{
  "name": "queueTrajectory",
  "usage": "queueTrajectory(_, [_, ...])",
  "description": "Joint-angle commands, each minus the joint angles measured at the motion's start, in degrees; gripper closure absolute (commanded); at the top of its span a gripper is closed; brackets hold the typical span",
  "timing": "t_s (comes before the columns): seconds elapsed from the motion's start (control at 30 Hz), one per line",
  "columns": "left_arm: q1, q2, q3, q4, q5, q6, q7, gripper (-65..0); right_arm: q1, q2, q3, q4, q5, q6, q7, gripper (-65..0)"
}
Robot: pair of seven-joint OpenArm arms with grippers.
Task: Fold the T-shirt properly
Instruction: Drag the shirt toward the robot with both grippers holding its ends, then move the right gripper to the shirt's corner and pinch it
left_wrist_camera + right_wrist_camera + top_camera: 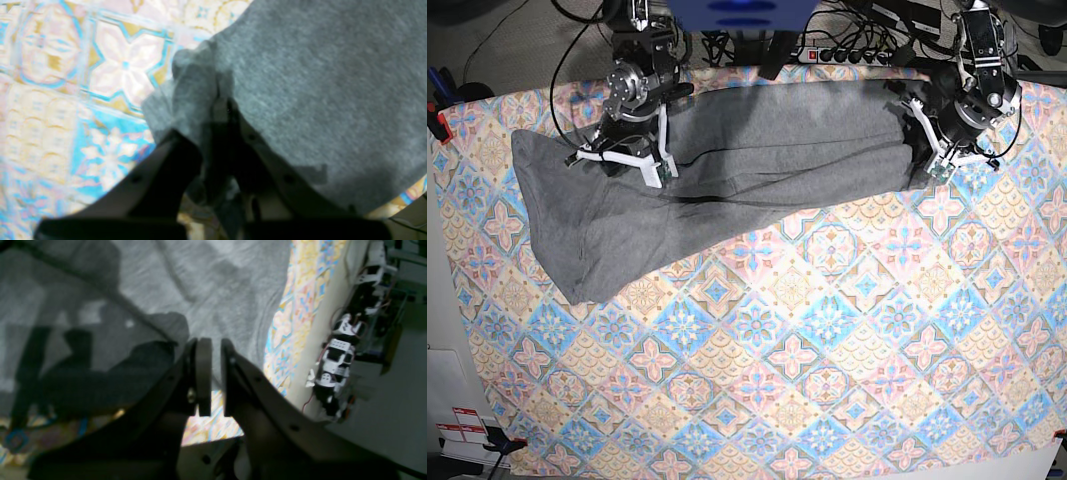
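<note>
the t-shirt lies stretched across the far part of the patterned tablecloth, its wider end spread toward the view's left and sagging toward the near side. the right gripper hovers above the grey fabric near that end. the left gripper is at the shirt's bunched, narrow end on the view's right. cables trail behind the table.

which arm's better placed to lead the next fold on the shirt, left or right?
Probably left. The left gripper is shut on a bunched edge of the T-shirt. The right gripper shows a narrow gap with no cloth between its fingers, so it must regrasp.
</note>
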Motion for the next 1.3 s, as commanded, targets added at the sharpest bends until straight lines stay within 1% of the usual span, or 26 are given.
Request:
queueTrajectory(0.0, [1.2,-0.9,1.2,2.8,-0.7,0.1,-1.2,0.0,0.5,0.0,0.1,0.9,-0.4,-1.0,0.2,-4.8])
queueTrajectory(0.1, [4.7,-3.9,5.6,7.7,-0.7,0.1,-1.2,0.0,1.3,0.0,0.1,0.9,-0.4,-1.0,0.2,-4.8])
queueTrajectory(0.17, [6.3,-4.5,7.1,9.0,-0.7,0.1,-1.2,0.0,1.6,0.0,0.1,0.9,-0.5,-1.0,0.2,-4.8])
queueTrajectory(0.27, [7.1,-4.7,6.9,8.5,-0.6,0.1,-0.9,0.0,1.6,0.0,0.1,0.9,-0.5,-1.0,0.2,-4.8])
queueTrajectory(0.4, [7.3,-4.6,3.6,3.4,-0.6,0.1,-1.0,0.0,1.6,0.0,0.1,0.9,-0.5,-1.0,0.2,-4.8])
queueTrajectory(0.5, [5.5,-4.4,0.5,-1.3,-0.6,0.1,-0.7,0.0,1.6,0.0,0.1,0.9,-0.5,-1.0,0.2,-4.8])
queueTrajectory(0.6, [3.4,-4.4,-0.7,-5.4,-0.6,0.1,-0.6,-0.5,1.6,0.0,0.1,0.9,-0.5,-1.0,0.2,-4.9])
queueTrajectory(0.67, [2.9,-4.4,-1.4,-7.0,-0.4,0.1,-0.6,-5.9,1.6,0.0,0.1,0.9,-0.5,-1.0,0.2,-4.9])
queueTrajectory(0.77, [2.8,-4.2,-1.7,-8.3,2.1,0.1,-0.6,-18.0,1.6,0.0,0.1,0.9,-0.5,-1.0,0.2,-4.9])
queueTrajectory(0.8, [2.7,-3.9,-1.5,-9.0,3.2,0.1,-0.6,-21.5,1.6,0.0,0.1,0.9,-0.5,-1.0,0.2,-4.9])
queueTrajectory(0.87, [2.6,-2.6,-1.6,-9.7,5.7,0.1,-0.6,-26.3,1.6,0.0,0.1,0.9,-0.5,-1.0,0.2,-5.0])
queueTrajectory(0.97, [2.3,-0.7,-1.7,-9.7,9.7,0.1,-0.6,-29.1,2.0,0.0,0.1,0.9,-0.5,-1.0,0.1,-5.0])
queueTrajectory(1.07, [1.9,-0.3,-1.4,-10.0,13.1,0.1,-0.6,-29.3,2.0,0.0,0.1,0.9,-0.5,-1.0,0.1,-5.0])
queueTrajectory(1.13, [1.9,-0.2,-1.4,-10.0,13.4,0.1,-0.6,-29.3,2.3,0.0,0.1,0.9,-0.5,-1.0,0.1,-5.1])
queueTrajectory(1.2, [1.9,-0.2,-1.4,-10.0,13.4,0.1,-0.6,-29.3,2.5,0.0,0.1,0.9,-0.6,-1.0,0.1,-7.4])
queueTrajectory(1.27, [1.8,-0.2,-1.5,-9.9,13.4,0.1,-0.6,-29.5,2.5,0.0,0.1,0.9,-0.6,-1.0,0.1,-12.4])
